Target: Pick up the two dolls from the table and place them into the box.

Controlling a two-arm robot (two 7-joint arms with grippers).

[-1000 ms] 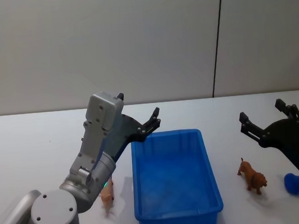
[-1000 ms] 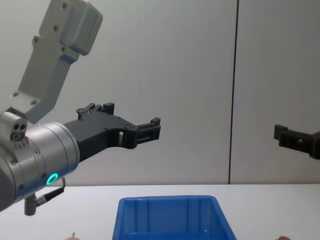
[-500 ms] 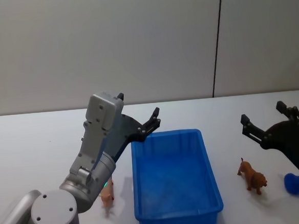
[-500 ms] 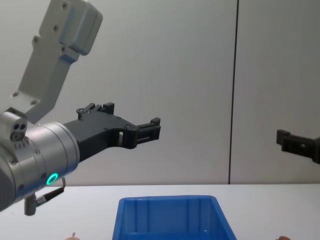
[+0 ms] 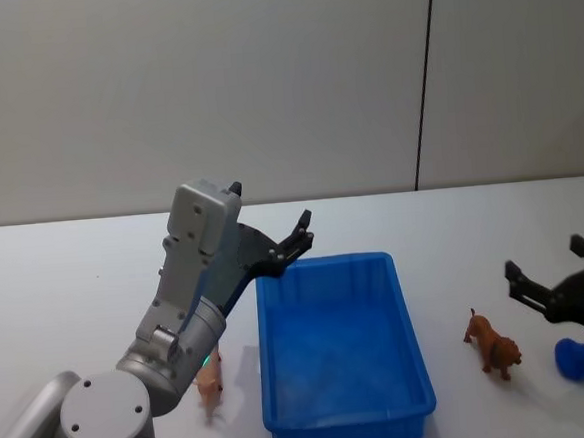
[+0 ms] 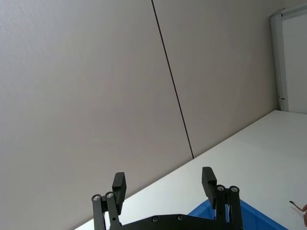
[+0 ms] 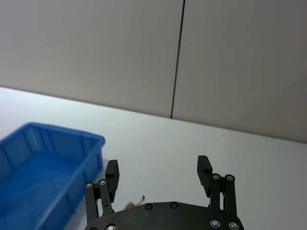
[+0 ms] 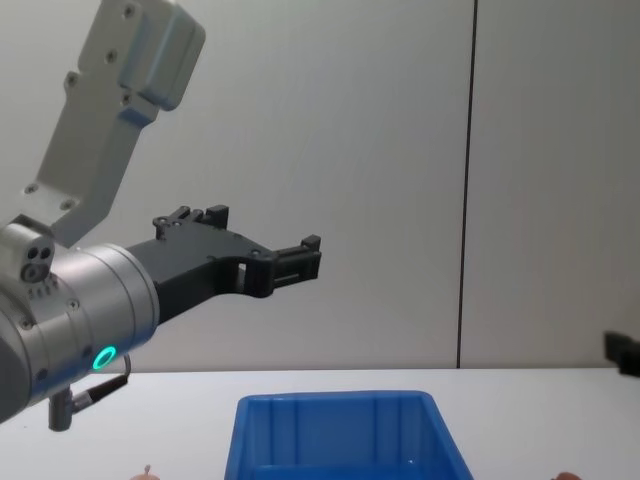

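My left gripper, above the far-left corner of the blue box, and my right gripper both gape empty — the peach-pink doll stands just left of the box, the brown dog doll near a blue ball, so I may strike the rim or seize the ball.

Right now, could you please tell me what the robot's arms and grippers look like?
The left arm has rounded silver-grey metal joints, a pale grey boxy link and a glowing green ring light. The left gripper and right gripper are alike: matte black, with two linked fingers ending in blocky square tips and small silver screws at the pivots.
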